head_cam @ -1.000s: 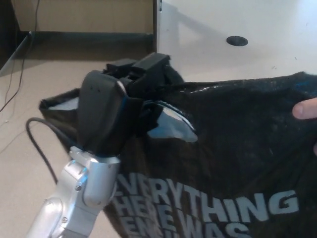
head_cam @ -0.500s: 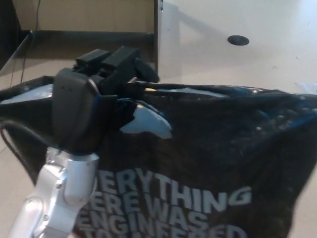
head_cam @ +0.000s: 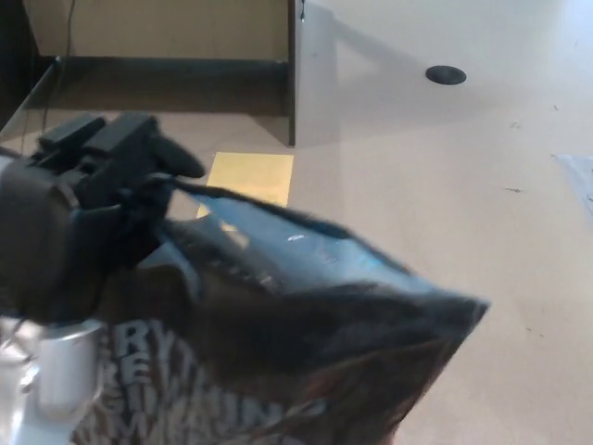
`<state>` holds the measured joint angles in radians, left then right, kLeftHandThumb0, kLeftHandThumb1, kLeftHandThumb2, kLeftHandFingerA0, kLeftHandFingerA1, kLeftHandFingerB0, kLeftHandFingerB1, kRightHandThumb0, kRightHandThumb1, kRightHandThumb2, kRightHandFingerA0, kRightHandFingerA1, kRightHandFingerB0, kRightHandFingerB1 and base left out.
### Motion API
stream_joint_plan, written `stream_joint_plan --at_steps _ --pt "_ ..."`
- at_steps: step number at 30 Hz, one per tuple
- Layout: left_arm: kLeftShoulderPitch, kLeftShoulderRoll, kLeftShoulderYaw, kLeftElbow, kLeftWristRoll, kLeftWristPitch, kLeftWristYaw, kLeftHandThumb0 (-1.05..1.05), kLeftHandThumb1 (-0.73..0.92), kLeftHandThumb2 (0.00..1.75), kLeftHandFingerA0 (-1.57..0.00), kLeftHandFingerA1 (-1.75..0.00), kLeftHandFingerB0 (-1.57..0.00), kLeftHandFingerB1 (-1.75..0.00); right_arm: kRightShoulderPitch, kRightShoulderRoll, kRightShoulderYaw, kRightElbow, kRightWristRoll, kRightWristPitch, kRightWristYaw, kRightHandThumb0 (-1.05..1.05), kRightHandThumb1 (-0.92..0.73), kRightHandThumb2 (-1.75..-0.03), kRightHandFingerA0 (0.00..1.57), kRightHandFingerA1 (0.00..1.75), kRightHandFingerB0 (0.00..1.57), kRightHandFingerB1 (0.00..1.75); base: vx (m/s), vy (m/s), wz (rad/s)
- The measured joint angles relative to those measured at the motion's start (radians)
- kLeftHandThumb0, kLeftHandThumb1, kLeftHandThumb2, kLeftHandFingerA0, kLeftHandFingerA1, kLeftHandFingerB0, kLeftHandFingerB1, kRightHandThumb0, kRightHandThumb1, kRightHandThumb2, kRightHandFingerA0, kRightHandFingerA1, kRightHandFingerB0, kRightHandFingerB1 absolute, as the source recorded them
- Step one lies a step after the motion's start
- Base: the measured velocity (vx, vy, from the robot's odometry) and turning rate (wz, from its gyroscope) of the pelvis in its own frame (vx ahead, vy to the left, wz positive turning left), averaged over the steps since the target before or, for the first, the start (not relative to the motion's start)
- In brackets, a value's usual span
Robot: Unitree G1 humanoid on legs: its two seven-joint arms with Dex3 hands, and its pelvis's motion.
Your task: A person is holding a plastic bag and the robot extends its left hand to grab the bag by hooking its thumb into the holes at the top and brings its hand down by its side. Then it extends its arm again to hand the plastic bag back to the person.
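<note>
Head view: bag (head_cam: 306, 315) seemingly below fingers (head_cam: 111, 139).

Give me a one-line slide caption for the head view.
Left hand carries the black printed plastic bag by its top, above a tan floor with a yellow patch.

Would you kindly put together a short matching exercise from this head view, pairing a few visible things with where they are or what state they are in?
Things:
1. left hand
2. plastic bag
3. yellow square
4. dark round spot

Places or states:
A. flat on the floor just behind the bag
B. far back on the floor, upper right
C. at picture left, shut on the bag's top edge
D. black with pale lettering, hanging from the hand

Pairs: 1-C, 2-D, 3-A, 4-B
</note>
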<state>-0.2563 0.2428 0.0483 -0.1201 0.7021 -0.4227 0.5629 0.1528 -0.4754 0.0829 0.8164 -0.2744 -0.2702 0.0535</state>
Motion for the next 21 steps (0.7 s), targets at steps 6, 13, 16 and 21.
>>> stream_joint_plan --at_steps 6,13,16,21 --pt "0.08 0.038 0.067 0.035 -0.021 -0.063 0.024 0.03 0.59 0.99 -0.97 -1.65 -0.84 -1.19 -0.001 0.0 0.002 0.003 0.0 0.002 0.0 -0.36 -0.72 -0.62 0.71 0.43 0.34 0.32 0.0 0.0 0.0" --pt "0.181 0.063 0.128 0.167 -0.027 -0.149 0.082 0.14 0.5 1.05 -1.25 -1.36 -0.93 -1.12 -0.004 0.0 0.004 0.01 0.0 0.002 0.0 -0.47 -0.62 -0.8 0.64 0.54 0.29 0.42 0.0 0.0 0.0" --pt "0.209 0.079 0.143 0.223 -0.025 -0.177 0.111 0.1 0.52 1.05 -1.25 -1.34 -0.92 -1.07 -0.006 0.0 0.006 0.015 0.0 0.002 0.0 -0.39 -0.73 -0.62 0.74 0.44 0.32 0.31 0.0 0.0 0.0" --pt "0.261 0.119 0.157 0.343 -0.02 -0.225 0.156 0.07 0.65 0.88 -0.97 -1.64 -0.85 -1.23 -0.011 0.0 0.013 0.027 0.0 0.002 0.0 -0.38 -0.74 -0.61 0.75 0.45 0.33 0.31 0.0 0.0 0.0"
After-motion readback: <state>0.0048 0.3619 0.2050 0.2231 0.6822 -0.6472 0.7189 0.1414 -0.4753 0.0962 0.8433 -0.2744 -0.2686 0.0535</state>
